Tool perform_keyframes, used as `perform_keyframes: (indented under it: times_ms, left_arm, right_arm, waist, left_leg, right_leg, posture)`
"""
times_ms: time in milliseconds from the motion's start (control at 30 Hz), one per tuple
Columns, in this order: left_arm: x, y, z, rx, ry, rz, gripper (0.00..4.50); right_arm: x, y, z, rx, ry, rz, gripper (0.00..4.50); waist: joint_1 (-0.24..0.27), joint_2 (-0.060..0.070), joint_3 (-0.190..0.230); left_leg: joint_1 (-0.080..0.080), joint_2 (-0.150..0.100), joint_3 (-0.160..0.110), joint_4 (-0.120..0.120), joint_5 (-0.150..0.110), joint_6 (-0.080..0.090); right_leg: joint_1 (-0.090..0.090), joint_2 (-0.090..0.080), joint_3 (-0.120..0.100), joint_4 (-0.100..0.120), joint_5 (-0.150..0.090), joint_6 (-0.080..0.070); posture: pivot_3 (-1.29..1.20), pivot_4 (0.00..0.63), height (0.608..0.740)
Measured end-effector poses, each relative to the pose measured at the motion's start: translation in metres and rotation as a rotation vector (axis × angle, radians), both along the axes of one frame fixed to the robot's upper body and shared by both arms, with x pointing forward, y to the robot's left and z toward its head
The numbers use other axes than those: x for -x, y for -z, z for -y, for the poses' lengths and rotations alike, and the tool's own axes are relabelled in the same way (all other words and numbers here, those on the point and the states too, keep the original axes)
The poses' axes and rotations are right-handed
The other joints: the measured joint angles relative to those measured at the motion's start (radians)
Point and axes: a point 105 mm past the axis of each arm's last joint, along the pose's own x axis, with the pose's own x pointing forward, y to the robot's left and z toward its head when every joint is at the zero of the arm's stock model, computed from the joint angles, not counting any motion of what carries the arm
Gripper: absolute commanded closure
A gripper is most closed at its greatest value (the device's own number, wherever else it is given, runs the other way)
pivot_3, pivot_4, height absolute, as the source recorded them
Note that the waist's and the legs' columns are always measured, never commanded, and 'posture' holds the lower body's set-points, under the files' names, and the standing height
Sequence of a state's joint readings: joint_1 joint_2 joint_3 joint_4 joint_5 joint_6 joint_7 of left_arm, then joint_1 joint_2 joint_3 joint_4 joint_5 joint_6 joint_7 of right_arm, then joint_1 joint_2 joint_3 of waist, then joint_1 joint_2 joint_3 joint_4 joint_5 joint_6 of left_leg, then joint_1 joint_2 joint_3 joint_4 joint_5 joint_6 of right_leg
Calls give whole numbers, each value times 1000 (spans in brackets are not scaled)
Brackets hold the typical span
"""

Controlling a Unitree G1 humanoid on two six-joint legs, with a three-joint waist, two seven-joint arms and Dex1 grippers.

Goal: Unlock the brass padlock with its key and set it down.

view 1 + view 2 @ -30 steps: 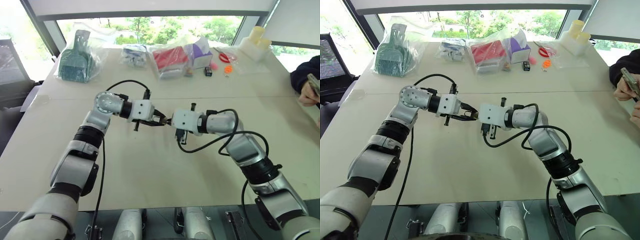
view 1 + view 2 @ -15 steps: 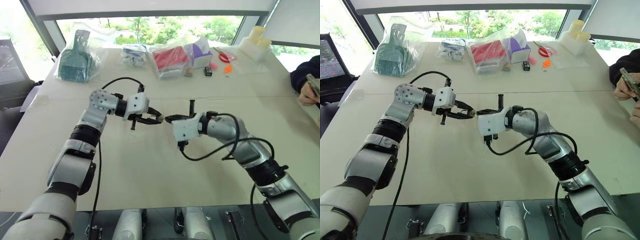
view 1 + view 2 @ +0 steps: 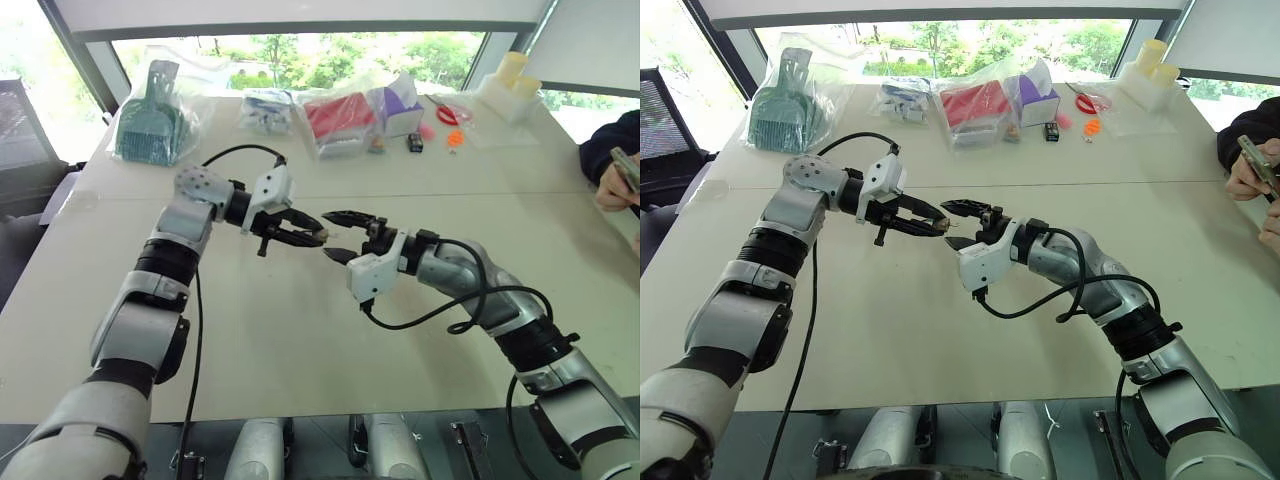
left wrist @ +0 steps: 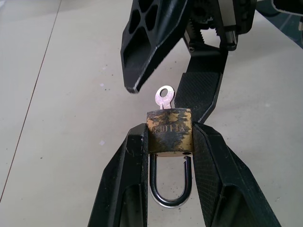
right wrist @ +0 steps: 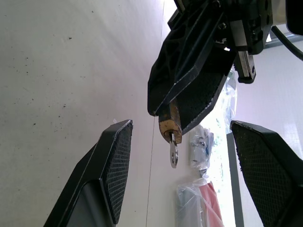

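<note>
Pointing key (image 4: 164,97) toward right hand (image 3: 340,236), padlock (image 4: 169,131) level.

1. The right pincer (image 3: 338,235), a second ago shut at the tip of the left pincer (image 3: 316,236), now stands with its jaws spread apart and free of the key (image 4: 164,97).
2. The key now sticks out of the brass padlock (image 4: 169,132) on its own.
3. Both wrists are rolled compared with a second ago.
4. The shackle now shows open on one side.

padlocks: 1 (image 4: 169,131) | keys: 1 (image 4: 164,97) | pincers: 2 (image 3: 318,237) (image 3: 338,234) | tables: 1 (image 3: 300,340)
</note>
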State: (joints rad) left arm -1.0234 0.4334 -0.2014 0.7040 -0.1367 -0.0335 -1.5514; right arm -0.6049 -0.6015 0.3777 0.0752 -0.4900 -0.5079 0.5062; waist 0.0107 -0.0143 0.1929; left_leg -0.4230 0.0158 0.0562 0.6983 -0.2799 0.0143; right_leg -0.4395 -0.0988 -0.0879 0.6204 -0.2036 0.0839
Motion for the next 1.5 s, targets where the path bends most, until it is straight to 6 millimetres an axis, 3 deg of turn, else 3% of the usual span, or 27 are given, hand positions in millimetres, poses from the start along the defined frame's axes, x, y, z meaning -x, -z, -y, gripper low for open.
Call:
perform_keyframes:
  times_ms: [100, 167, 233, 367, 767, 1033, 1067, 1200, 1233, 1300, 1367, 1500]
  left_arm:
    - [2, -3, 1, 1, 6, -5, 3761]
    - [3, -4, 0, -3, 8, 1, 3761]
    - [3, -4, 0, -4, 8, -3, 3761]
    - [3, -3, -6, 5, -13, -20, 3761]
    - [2, -3, -7, 11, -26, -35, 3761]
    - [-5, -6, -8, 33, -91, -19, 114]
    - [-6, -8, -9, 38, -102, -14, 48]
    - [-8, -24, -17, 108, -150, -2, 48]
    - [-8, -30, -21, 123, -159, 0, 297]
    - [-5, -40, -28, 149, -169, 17, 924]
    - [-2, -44, -35, 159, -181, 19, 1829]
    - [7, -34, -39, 165, -185, -22, 3623]
  right_arm:
    - [-1, -1, -4, -10, -9, 9, 1207]
    - [-1, -4, -6, -9, -21, 24, 1723]
    - [-2, -4, -7, -9, -26, 28, 2460]
    - [-3, 0, -6, 2, -29, 28, 4446]
    - [-3, -1, -8, 23, -42, 51, 4446]
    - [-3, -1, -10, 16, -45, 50, 4500]
    - [-3, -1, -10, 16, -45, 50, 4500]
    - [-3, -1, -9, 16, -44, 49, 4500]
    - [-3, -1, -9, 16, -43, 49, 4500]
    - [-3, -1, -9, 16, -42, 48, 4500]
    - [-4, -1, -8, 18, -40, 48, 4500]
    - [-5, 1, -7, 19, -32, 40, 4500]
  waist:
    - [0, 0, 0]
    - [-1, 0, 0]
    - [0, 0, 0]
    - [-1, 0, 0]
    - [0, 0, 0]
    - [-1, 0, 0]
    - [-1, 0, 0]
    - [-1, 0, 0]
    - [-2, 0, 0]
    - [-3, 0, 0]
    - [-4, 0, 0]
    - [-1, 0, 0]
  left_leg:
    - [0, 0, 0, 0, 0, 0]
    - [0, 0, 0, 0, 0, 0]
    - [0, 0, 0, 0, 0, 0]
    - [0, 0, 0, 0, 0, 0]
    - [0, 0, 0, 0, 0, 0]
    - [0, 0, 0, 0, 0, 0]
    - [0, 0, 0, 0, 0, 0]
    - [0, 0, 0, 0, 0, 0]
    - [0, 0, 0, 0, 0, 0]
    - [0, 0, 0, 0, 0, 0]
    - [0, 0, 0, 0, 0, 0]
    - [0, 0, 0, 0, 1, -1]
  right_leg:
    - [0, 0, 0, 0, 0, 0]
    - [0, 0, 0, 0, 0, 0]
    - [0, 0, 0, 0, 0, 0]
    - [0, 0, 0, 0, 0, 0]
    - [0, 0, 0, 0, 0, 0]
    - [0, 0, 0, 0, 0, 0]
    - [0, 0, 0, 0, 0, 0]
    - [0, 0, 0, 0, 0, 0]
    - [0, 0, 0, 0, 0, 0]
    - [0, 0, 0, 0, 0, 0]
    - [0, 0, 0, 1, 0, 0]
    - [0, 0, 1, 1, 0, 0]
  posture:
    - [0, 150, 740]
    - [0, 150, 740]
    - [0, 150, 740]
    - [0, 150, 740]
    - [0, 150, 740]
    - [0, 150, 740]
    - [0, 150, 740]
    - [0, 150, 740]
    - [0, 150, 740]
    - [0, 150, 740]
    - [0, 150, 740]
    - [0, 150, 740]
